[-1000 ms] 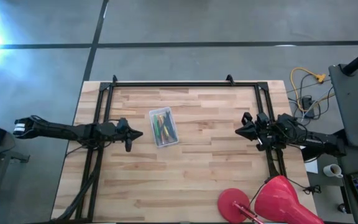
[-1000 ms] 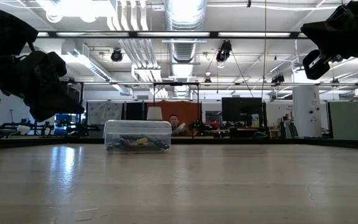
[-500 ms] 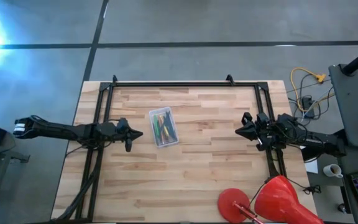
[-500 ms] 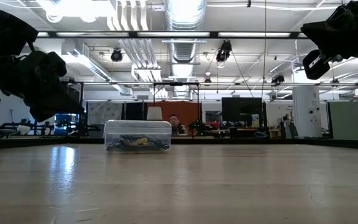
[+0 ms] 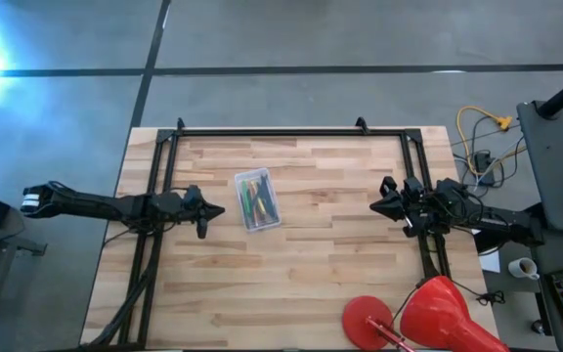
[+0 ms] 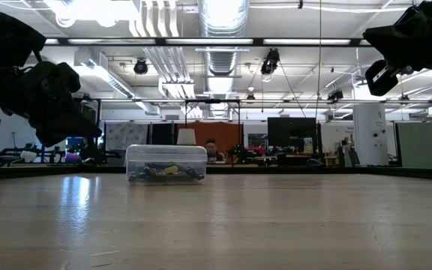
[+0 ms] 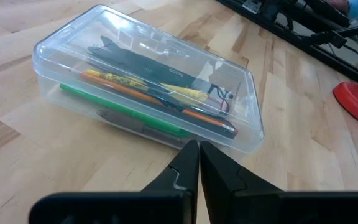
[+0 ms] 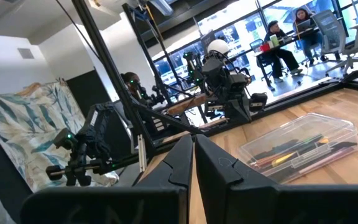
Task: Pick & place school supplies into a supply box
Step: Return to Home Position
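The transparent supply box (image 5: 257, 199) lies closed on the wooden table, a little left of the middle. Pens and pencils (green, orange, yellow, black) lie inside it (image 7: 154, 93). It also shows in the low view (image 6: 166, 163) and in the right wrist view (image 8: 300, 146). My left gripper (image 5: 219, 211) is shut and empty, held above the table just left of the box. My right gripper (image 5: 374, 205) is shut and empty, held above the table at the right side, pointing toward the box.
A red dome-shaped lamp (image 5: 423, 313) stands at the table's near right corner. A black metal frame (image 5: 291, 131) runs along the far edge and both sides. Cables with yellow tips (image 5: 482, 132) lie off the table at the far right. People sit in the room beyond.
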